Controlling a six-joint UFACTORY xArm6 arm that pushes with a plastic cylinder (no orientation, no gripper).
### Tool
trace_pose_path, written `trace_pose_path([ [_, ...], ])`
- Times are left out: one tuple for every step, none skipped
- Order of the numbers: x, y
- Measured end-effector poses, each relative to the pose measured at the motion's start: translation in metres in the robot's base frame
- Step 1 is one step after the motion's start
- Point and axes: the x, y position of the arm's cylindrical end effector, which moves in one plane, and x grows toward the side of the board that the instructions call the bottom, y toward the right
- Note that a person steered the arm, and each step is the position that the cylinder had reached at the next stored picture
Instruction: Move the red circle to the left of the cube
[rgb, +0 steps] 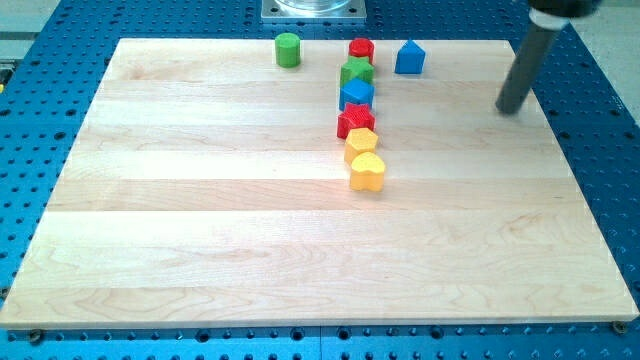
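Near the view's top right, my tip (511, 108) rests on the pale wooden board (200, 220), well apart from every block; I carry a bare dark rod with no jaws to open or close. Up by the board's top edge the red cylinder-like block (361, 49) heads a column running down the view: green block (356, 72), blue cube-like block (357, 94), red star-like block (356, 120), yellow block (361, 142), yellow heart-shaped block (368, 172), each touching the next. A green cylinder (288, 49) stands to the view's left of the column, a blue house-shaped block (410, 58) to its right
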Motion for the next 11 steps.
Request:
trace_pose_path([
  [-0.096, -0.005],
  [-0.115, -0.035],
  [-0.114, -0.061],
  [-0.114, -0.109],
  [-0.098, -0.141],
  [-0.094, -0.141],
  [-0.09, -0.141],
  [-0.094, -0.155],
  [-0.096, -0.167],
  [-0.06, -0.206],
  [-0.033, -0.255],
])
